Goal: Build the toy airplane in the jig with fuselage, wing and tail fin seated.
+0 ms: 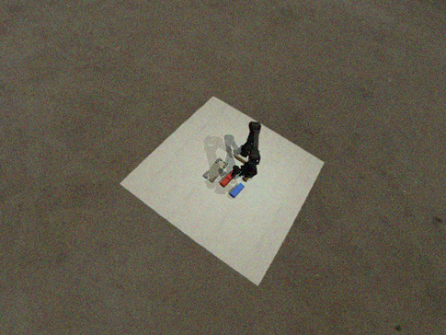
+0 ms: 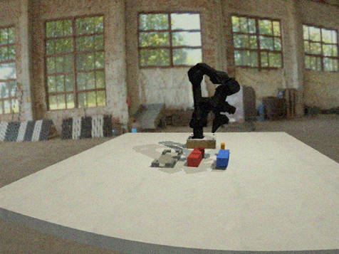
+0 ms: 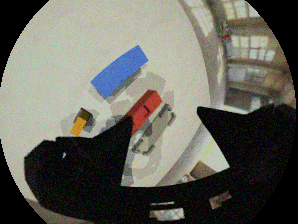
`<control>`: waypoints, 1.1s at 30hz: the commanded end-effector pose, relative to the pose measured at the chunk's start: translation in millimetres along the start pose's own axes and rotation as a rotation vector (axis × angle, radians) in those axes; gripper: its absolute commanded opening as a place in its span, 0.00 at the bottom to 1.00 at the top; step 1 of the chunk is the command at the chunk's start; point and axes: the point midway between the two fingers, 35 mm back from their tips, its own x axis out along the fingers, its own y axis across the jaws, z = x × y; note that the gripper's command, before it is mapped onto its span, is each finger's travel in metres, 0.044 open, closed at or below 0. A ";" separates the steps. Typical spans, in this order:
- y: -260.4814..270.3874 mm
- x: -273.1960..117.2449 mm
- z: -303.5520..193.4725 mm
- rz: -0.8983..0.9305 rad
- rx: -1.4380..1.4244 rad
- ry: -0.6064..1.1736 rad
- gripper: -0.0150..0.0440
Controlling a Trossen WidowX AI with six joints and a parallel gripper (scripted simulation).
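The red fuselage lies on the table beside the grey-green jig cradle, which holds no part. The blue wing block lies on the other side of the fuselage. The small orange tail fin with a dark part stands nearer the arm's base. My gripper is wide open and empty, tilted, above the table near the arm's base. In the wrist view its left finger covers the fuselage's near end.
The arm's base block stands behind the parts. The pale table top extends around them to its edges. Shadows of the arm fall over the jig and the fuselage area.
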 end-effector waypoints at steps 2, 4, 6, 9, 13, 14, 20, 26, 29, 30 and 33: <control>-7.3 32.4 -44.6 0.426 0.769 0.198 1.00; -9.7 35.5 -54.4 0.520 0.968 0.261 1.00; -10.8 36.3 -57.8 0.554 1.041 0.284 1.00; -10.8 36.3 -57.8 0.554 1.041 0.284 1.00; -10.8 36.3 -57.8 0.554 1.041 0.284 1.00; -10.8 36.3 -57.8 0.554 1.041 0.284 1.00; -10.8 36.3 -57.8 0.554 1.041 0.284 1.00; 13.8 73.6 -55.9 0.554 1.041 0.284 1.00; 19.1 80.3 -56.1 0.554 1.041 0.284 1.00; 19.1 80.3 -56.1 0.554 1.041 0.284 1.00; 19.7 81.3 -56.0 0.554 1.041 0.285 1.00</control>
